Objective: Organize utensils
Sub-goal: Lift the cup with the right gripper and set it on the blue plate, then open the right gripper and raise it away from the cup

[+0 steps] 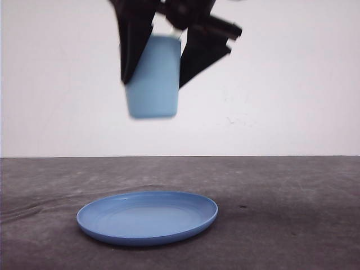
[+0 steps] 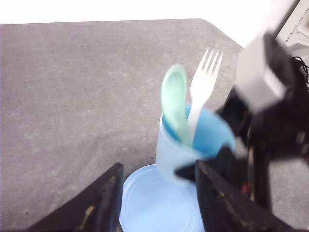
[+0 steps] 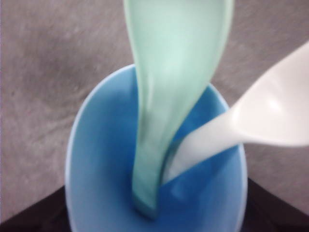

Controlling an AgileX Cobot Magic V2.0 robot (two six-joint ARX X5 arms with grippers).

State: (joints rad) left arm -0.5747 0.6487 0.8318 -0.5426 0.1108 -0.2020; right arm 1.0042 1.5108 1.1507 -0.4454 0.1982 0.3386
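A light blue cup (image 1: 153,84) hangs in the air above the blue round plate (image 1: 147,216), with my right gripper (image 1: 156,79) shut on its sides. The mint-green spoon (image 2: 175,96) and the white fork (image 2: 205,77) stand inside the cup (image 2: 178,154), heads up. In the right wrist view the spoon (image 3: 174,63) and fork (image 3: 270,116) lean out of the cup (image 3: 96,159), which sits between my right gripper (image 3: 154,212) fingers. My left gripper (image 2: 158,165) is open over the plate (image 2: 145,203), beside the cup, holding nothing.
The plate lies on a dark grey table (image 1: 292,191) with a white wall (image 1: 281,84) behind it. The right arm (image 2: 270,116) is close to my left gripper. The table's rounded far corner (image 2: 203,21) is visible.
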